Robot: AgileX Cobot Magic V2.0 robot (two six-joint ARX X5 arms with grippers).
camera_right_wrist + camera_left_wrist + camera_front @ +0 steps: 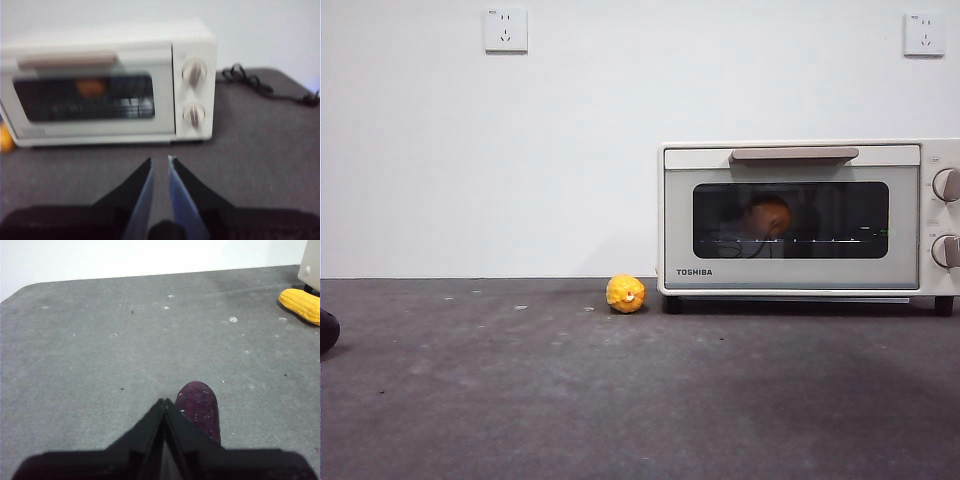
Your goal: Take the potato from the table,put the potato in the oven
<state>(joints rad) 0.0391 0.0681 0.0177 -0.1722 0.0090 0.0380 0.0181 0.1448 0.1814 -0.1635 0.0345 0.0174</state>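
Potato point(767, 214) — front view: orange-brown lump behind dark glass, inside oven point(790, 215); door shut, handle point(794, 154) up. Yellow corn cob point(626, 293) on table point(520, 400) just beside oven's foot.

Left wrist view: your left gripper point(164, 402), fingers pressed together, holding nothing. Dark purple lump point(199, 407) beside them; risk you clip it when moving.

Right wrist view: right gripper point(159, 161) faces oven, fingers slightly apart, empty. Blurred. Cable point(260, 86) beside oven could snag.
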